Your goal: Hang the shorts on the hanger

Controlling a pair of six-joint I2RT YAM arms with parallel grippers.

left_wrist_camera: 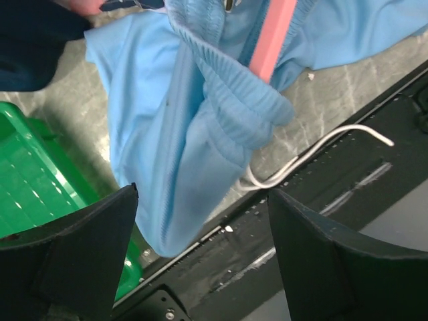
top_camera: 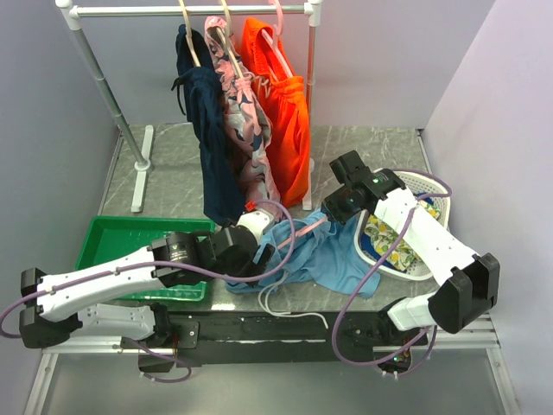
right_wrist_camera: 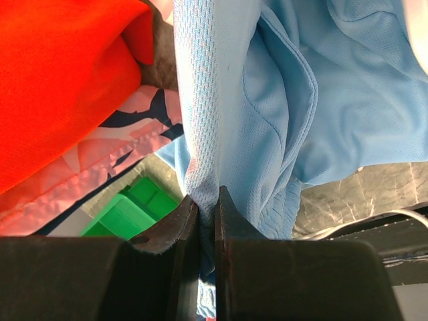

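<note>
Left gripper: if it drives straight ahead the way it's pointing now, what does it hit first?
Most likely the light blue shorts: their bunched fabric hangs right ahead of the open left gripper, with the pink hanger showing past the waistband. How far off the fabric is remains unclear.

Lighting is bright, even and diffuse; shadows are soft. Wrist views render the close black fingers (left_wrist_camera: 67, 261) dark and slightly defocused.
</note>
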